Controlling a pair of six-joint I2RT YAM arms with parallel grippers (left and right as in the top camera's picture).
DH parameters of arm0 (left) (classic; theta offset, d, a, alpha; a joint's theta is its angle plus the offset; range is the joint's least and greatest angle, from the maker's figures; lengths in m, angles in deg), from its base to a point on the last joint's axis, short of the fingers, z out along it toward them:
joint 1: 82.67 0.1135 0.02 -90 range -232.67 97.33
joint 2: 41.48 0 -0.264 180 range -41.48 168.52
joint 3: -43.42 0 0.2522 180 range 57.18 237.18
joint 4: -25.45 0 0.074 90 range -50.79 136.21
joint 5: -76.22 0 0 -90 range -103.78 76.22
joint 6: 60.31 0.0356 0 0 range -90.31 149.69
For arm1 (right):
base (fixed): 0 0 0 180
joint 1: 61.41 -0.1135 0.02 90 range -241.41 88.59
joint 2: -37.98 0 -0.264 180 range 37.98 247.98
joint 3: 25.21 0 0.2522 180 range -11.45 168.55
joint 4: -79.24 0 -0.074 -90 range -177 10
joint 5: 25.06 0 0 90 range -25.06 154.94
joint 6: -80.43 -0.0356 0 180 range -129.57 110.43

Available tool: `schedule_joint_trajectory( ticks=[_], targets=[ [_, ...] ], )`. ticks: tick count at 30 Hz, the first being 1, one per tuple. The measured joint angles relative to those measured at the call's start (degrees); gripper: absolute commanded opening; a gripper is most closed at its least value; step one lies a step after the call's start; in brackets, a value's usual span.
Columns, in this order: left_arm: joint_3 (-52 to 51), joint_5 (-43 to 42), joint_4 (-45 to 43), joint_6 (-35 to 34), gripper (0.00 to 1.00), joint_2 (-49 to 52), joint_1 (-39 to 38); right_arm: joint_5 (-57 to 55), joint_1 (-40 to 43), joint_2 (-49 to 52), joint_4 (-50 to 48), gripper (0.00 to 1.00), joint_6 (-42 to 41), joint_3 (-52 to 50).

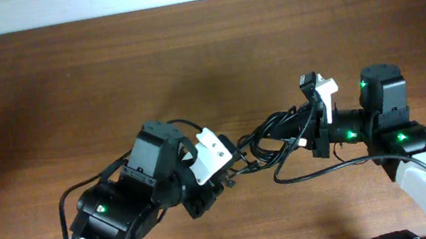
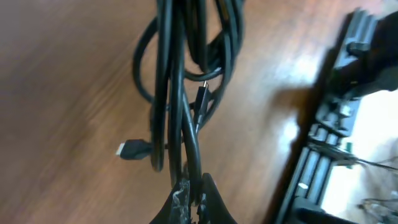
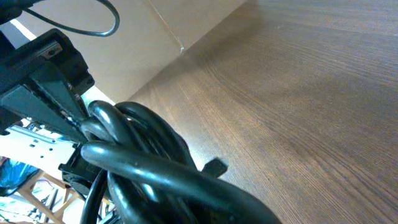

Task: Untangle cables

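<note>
Two grippers share the cables (image 1: 272, 140), a tangled bundle strung between them at centre frame over the counter (image 1: 60, 75). The left gripper (image 1: 236, 166) and right gripper (image 1: 307, 128) each pinch strands tight. The cords are probably light, limp and slippery; a hold near a plug end (image 2: 132, 149) seems best.

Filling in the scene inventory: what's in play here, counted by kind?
cables: 1 tangled bundle, strand count unclear
end effectors: 2, left end effector and right end effector, both shut on the bundle
total: 3
</note>
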Motion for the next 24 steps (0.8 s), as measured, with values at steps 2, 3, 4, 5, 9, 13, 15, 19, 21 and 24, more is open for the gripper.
schedule_joint_trajectory(
  ticks=[2,3,4,5,9,13,15,19,21,24],
  targets=[
    [0.0,3.3,-0.8,0.0,0.00,-0.1,-0.2,-0.5,0.0,0.0,0.0,0.04,-0.1,0.0],
    [0.0,4.5,-1.2,0.1,0.00,-0.1,-0.3,-0.7,0.0,0.0,0.0,0.04,-0.2,0.0],
    [0.0,6.0,-1.6,0.1,0.00,-0.1,-0.3,-0.8,0.0,0.0,-0.1,0.04,-0.2,0.0],
    [0.0,7.1,-2.0,0.2,0.00,-0.1,-0.4,-0.9,0.0,0.0,-0.1,0.04,-0.2,0.0],
    [0.0,12.0,-2.7,0.3,0.09,-0.2,-0.8,-1.2,0.0,0.0,-0.1,0.04,-0.2,0.0],
    [0.1,16.0,-1.5,1.1,0.57,-0.3,-1.0,-3.1,0.5,0.0,-0.4,0.04,-0.7,0.0],
    [-0.2,19.5,0.3,1.0,0.99,-0.7,-0.3,-5.1,1.8,0.1,-0.5,0.04,-1.1,0.0],
    [-0.2,21.1,0.3,0.9,0.99,-0.9,-0.2,-7.0,2.1,0.1,-0.5,0.04,-1.6,0.0],
    [-0.2,20.0,0.0,0.9,0.99,-0.9,-0.2,-7.1,2.1,0.1,-0.5,0.04,-1.7,0.0],
    [-0.2,15.3,-2.3,0.9,0.99,-0.9,-0.2,-7.1,2.1,0.1,-0.5,0.04,-1.7,0.0]
  ],
)
